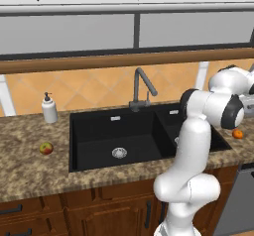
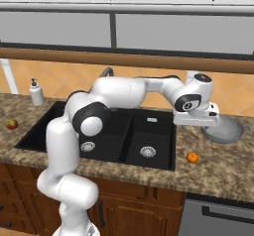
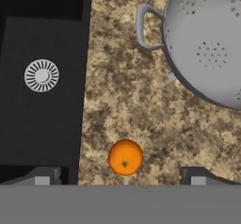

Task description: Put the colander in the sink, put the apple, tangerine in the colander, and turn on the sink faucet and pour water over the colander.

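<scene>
progress: I see nothing done | colander (image 3: 207, 44) on counter, fruits outside | gripper (image 3: 120, 175) spread wide, empty | faucet (image 1: 141, 88) dry

The counter (image 1: 30, 165) is brown and speckled, like stone with lots of little dots. Under it are brown wooden cupboards (image 1: 114, 207) with dark handles. At the right end, under the counter, there is a grey machine door (image 2: 218, 215) with a dark handle. The wall behind the counter has orange tiles (image 1: 89, 88) set like diamonds. Above the tiles runs a long brown wooden ledge (image 1: 124, 60). Over the ledge is a wide window (image 1: 69, 31) with grey panes and dark bars. A white soap bottle (image 1: 48, 108) with a pump stands on the counter by the wall. The light is soft and even.
</scene>
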